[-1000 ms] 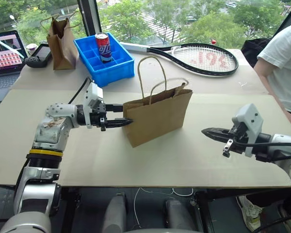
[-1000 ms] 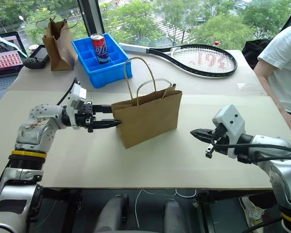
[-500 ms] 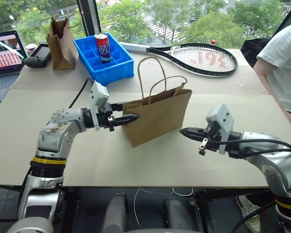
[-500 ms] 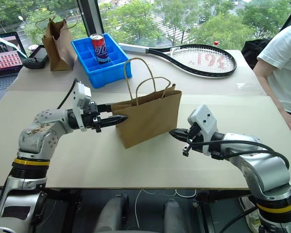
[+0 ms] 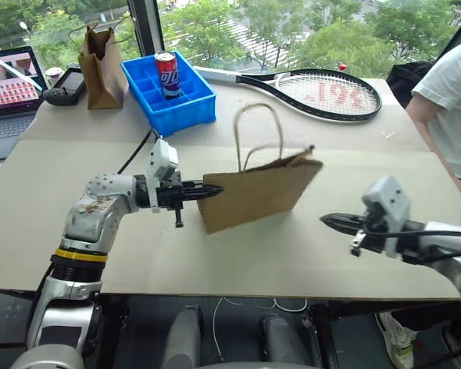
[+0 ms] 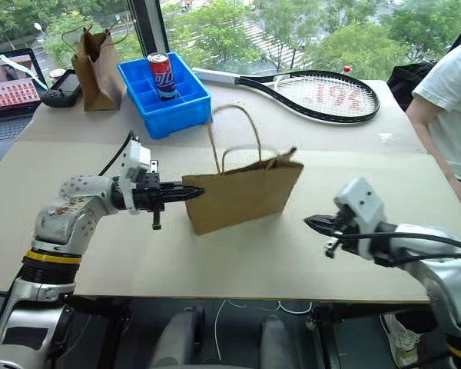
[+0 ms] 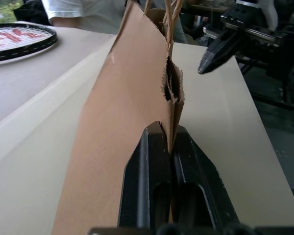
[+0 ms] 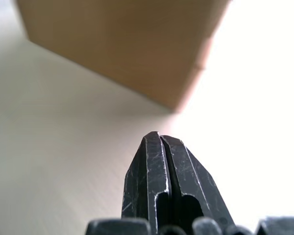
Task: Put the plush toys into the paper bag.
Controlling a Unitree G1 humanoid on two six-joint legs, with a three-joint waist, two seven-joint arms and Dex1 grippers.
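The paper bag [image 5: 257, 192], wide, brown, with twine loop handles [image 5: 257, 131], stands mid-table and leans a little. My left gripper [image 5: 211, 189] is level at the bag's left end, shut on its upper side edge. In the left wrist view the paper [image 7: 137, 98] is pinched between the two black fingers [image 7: 147, 166]. My right gripper [image 5: 326, 221] hovers low over the table, a little to the right of the bag. It is shut and holds nothing. Its tip [image 8: 159, 137] points toward the bag's lower corner [image 8: 181, 100]. The plush toys are out of view.
At the back left stand a blue bin [image 5: 186, 104] holding a drink can [image 5: 167, 74] and a narrower, darker paper bag [image 5: 100, 58]. A laptop [image 5: 11, 84] and a controller [image 5: 65, 84] are beside them. A tennis racket [image 5: 323, 92] lies at the back. A person [image 5: 453, 100] sits at the right edge.
My left gripper has closed on the bag's left edge. The right gripper came near the bag's right end, then drew back to the right. The bag's top has shifted and leans.
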